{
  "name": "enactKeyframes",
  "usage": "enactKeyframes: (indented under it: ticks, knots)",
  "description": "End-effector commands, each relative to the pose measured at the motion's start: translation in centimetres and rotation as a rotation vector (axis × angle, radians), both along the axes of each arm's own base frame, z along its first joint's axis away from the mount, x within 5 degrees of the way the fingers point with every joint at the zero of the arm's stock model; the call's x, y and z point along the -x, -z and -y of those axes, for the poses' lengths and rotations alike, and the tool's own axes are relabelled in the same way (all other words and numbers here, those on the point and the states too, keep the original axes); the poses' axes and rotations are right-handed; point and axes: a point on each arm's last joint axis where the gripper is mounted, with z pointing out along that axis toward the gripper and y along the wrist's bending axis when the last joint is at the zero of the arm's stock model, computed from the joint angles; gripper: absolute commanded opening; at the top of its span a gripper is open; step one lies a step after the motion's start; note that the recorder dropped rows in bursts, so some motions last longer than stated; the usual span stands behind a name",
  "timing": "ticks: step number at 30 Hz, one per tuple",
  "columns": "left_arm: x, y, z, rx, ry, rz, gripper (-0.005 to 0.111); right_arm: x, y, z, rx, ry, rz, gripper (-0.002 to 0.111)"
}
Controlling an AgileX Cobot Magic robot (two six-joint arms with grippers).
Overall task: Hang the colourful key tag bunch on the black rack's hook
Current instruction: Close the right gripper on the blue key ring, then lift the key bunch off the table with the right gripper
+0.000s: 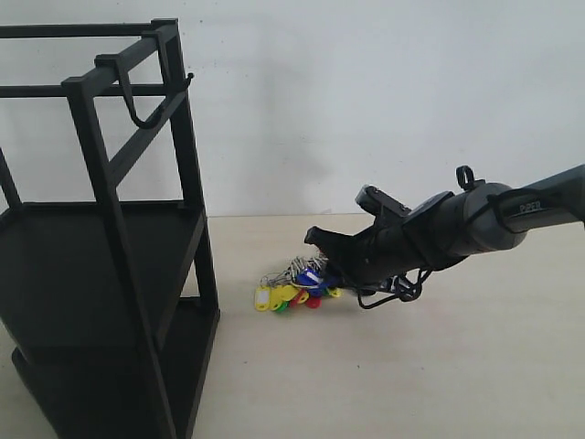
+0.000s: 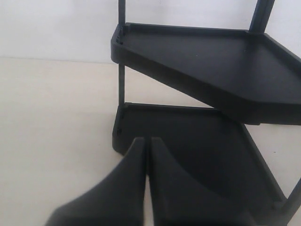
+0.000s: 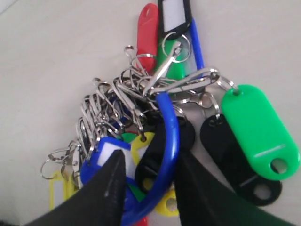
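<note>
The colourful plastic key tag bunch point(image 1: 297, 288) lies on the pale table point(image 1: 439, 366), its blue-sleeved ring point(image 3: 167, 125) straddled by the right tool's point(image 3: 148, 165) narrowed jaws, seemingly unclamped. The small curved black hook point(image 1: 126, 101) is set high on the tall black metal rack point(image 1: 187, 165), well apart.

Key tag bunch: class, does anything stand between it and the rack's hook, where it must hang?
Nothing visible does. The key tag bunch lies on the table to the right of the rack. The hook hangs from the top bar, with open space between. The right hand straddles the bunch's blue ring.
</note>
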Motion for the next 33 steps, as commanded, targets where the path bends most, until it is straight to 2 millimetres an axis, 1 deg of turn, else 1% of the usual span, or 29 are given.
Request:
enactKeyframes:
  ticks: [1, 3, 6, 8, 10, 12, 15, 18, 22, 23, 25, 26, 29, 30, 33]
  knots:
    - [0.0, 0.0, 0.0, -0.008, 0.000, 0.007, 0.004, -0.1, 0.0, 0.0, 0.019, -0.022, 0.011, 0.008]
    - [0.0, 0.0, 0.0, -0.008, 0.000, 0.007, 0.004, -0.1, 0.0, 0.0, 0.020, -0.020, 0.012, 0.000]
    - [0.0, 0.0, 0.0, -0.008, 0.000, 0.007, 0.004, -0.1, -0.2, 0.0, 0.021, -0.029, 0.014, 0.000]
    - [0.0, 0.0, 0.0, -0.008, 0.000, 0.007, 0.004, 0.0, -1.1, 0.0, 0.045, -0.064, 0.035, 0.000]
    - [0.0, 0.0, 0.0, -0.008, 0.000, 0.007, 0.004, 0.2, -2.9, -0.1, 0.037, -0.080, 0.064, 0.000]
    - [0.0, 0.0, 0.0, -0.008, 0.000, 0.007, 0.004, 0.7, -4.2, 0.3, 0.076, -0.087, 0.099, 0.000]
    - [0.0, 0.0, 0.0, -0.008, 0.000, 0.007, 0.004, 1.5, -5.4, 0.6, 0.084, -0.077, 0.113, 0.000]
    - [0.0, 0.0, 0.0, -0.008, 0.000, 0.007, 0.004, 2.4, -7.0, 0.8, 0.133, -0.132, 0.154, 0.000]
    - [0.0, 0.0, 0.0, -0.008, 0.000, 0.007, 0.004, 3.9, -8.8, 1.4, 0.132, -0.100, 0.167, 0.000]
    - [0.0, 0.0, 0.0, -0.008, 0.000, 0.007, 0.004, 4.3, -9.4, 1.2, 0.145, -0.147, 0.178, 0.000]
    - [0.0, 0.0, 0.0, -0.008, 0.000, 0.007, 0.004, 5.0, -10.9, 0.9, 0.213, -0.301, 0.233, 0.000]
    - [0.0, 0.0, 0.0, -0.008, 0.000, 0.007, 0.004, 5.3, -11.7, 1.2, 0.223, -0.305, 0.246, 0.000]
    - [0.0, 0.0, 0.0, -0.008, 0.000, 0.007, 0.004, 6.2, -13.3, 3.1, 0.137, -0.150, 0.219, 0.000]
    - [0.0, 0.0, 0.0, -0.008, 0.000, 0.007, 0.004, 6.6, -13.9, 3.2, 0.139, -0.157, 0.228, 0.000]
    - [0.0, 0.0, 0.0, -0.008, 0.000, 0.007, 0.004, 7.9, -15.8, 2.8, 0.250, -0.367, 0.303, 0.000]
